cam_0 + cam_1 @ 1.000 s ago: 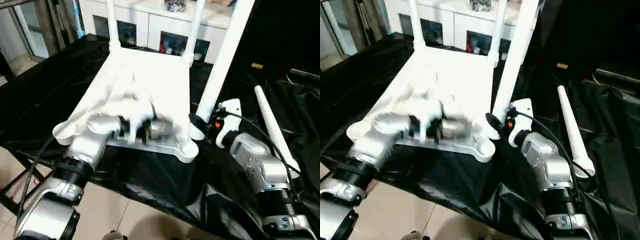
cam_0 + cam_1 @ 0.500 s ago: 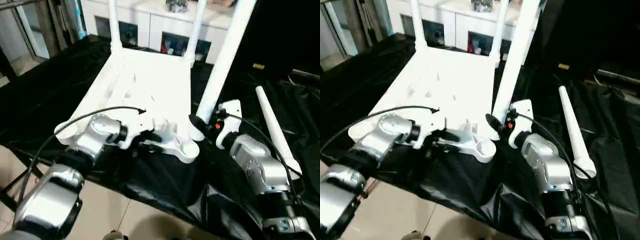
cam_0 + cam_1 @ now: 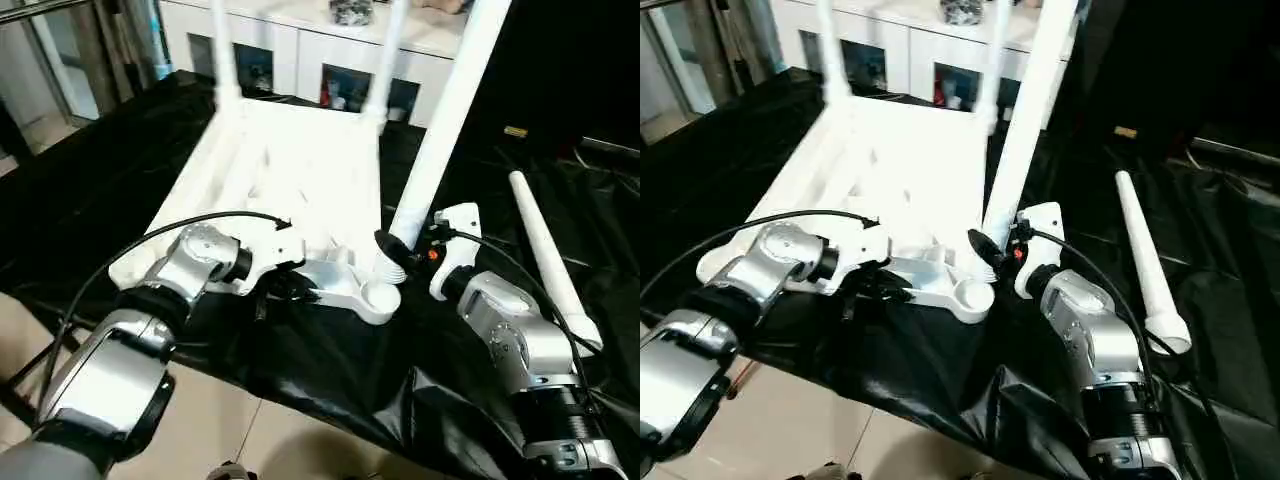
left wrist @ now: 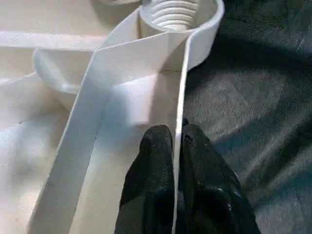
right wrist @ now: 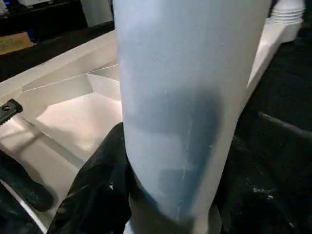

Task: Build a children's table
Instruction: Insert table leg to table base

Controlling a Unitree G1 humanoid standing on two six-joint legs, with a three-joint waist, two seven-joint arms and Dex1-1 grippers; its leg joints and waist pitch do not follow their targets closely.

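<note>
The children's table top (image 3: 300, 170) lies upside down on the black cloth, ribbed underside up. Two white legs (image 3: 222, 50) (image 3: 390, 55) stand in its far corners. My left gripper (image 4: 176, 141) is shut on the thin wall of the near rim, a little left of the empty threaded socket (image 4: 175, 12) at the near right corner. My right gripper (image 3: 395, 245) is shut on the lower end of a third leg (image 3: 440, 120), which leans upright just behind that socket, not in it. One black finger (image 5: 97, 185) lies against this leg. A fourth leg (image 3: 545, 255) lies loose to the right.
A white cabinet (image 3: 300, 40) with glass-fronted compartments stands behind the work surface. The black cloth (image 3: 90, 180) hangs over the near edge, with tiled floor (image 3: 200, 420) below. A cable (image 3: 180, 228) arcs over my left forearm.
My left gripper has drawn back from over the ribbed underside to the near rim and closed on its wall. The right gripper and its leg have stayed put.
</note>
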